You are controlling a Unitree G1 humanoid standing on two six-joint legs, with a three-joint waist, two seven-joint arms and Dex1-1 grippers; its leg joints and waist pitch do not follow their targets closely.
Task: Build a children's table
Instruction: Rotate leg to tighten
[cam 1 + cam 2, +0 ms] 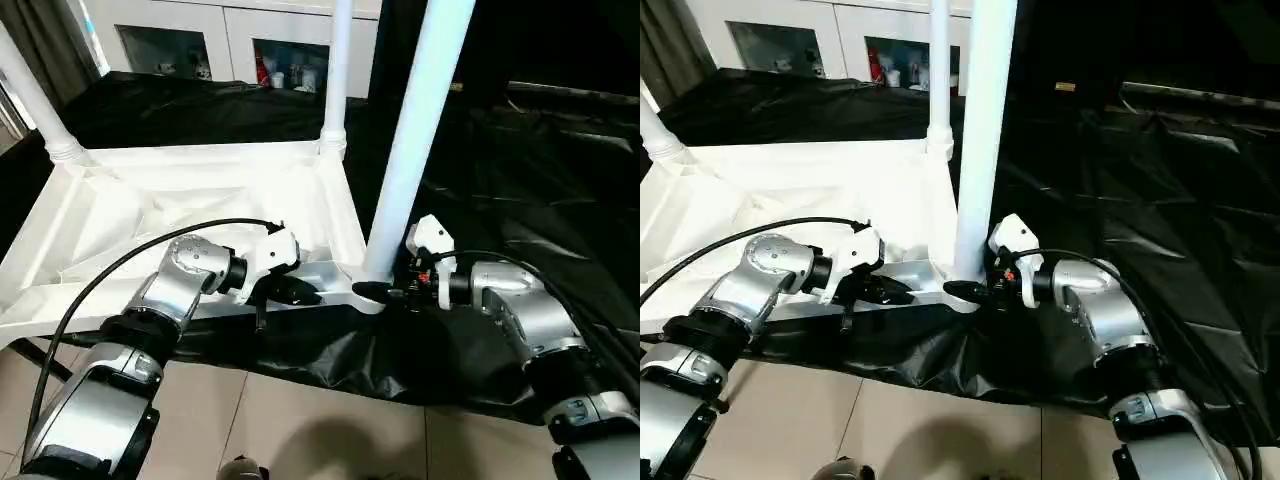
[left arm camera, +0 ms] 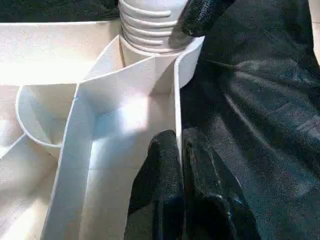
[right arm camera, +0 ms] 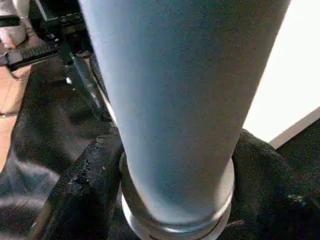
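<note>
Table top (image 1: 200,200) lying upside down on black sheeting (image 1: 520,170), ribbed underside up, near edge hanging just over floor tiles (image 1: 300,430). Three legs upright in corner sockets: far left leg (image 1: 30,95), far leg (image 1: 337,70) at far right corner, near leg (image 1: 415,140) at near right corner, closest to robot. Near left corner cut off by picture edge, cannot tell what's there.

Left gripper (image 2: 182,165) on near rim of top, just left of near-leg socket. Fingers (image 2: 160,185) pressed together with thin rim wall pinched between them, one finger inside the rib cavity, other outside against the sheeting. Ribbed collar of near leg seated in socket just beyond, per left wrist view; open round rib cup beside it.

Right gripper (image 1: 980,290) at base of near leg, coming in from right side. Fingers (image 3: 85,185) spread to either side of the leg's base, right at socket collar, touching or nearly so; firm clamp or loose bracket, cannot tell.

Black cable (image 1: 130,255) looping off left forearm (image 1: 175,285) over the top's underside. Right forearm (image 1: 520,305) over the sheeting. White cabinet (image 1: 230,40) with glass doors behind, small items on shelves, too small to tell.
</note>
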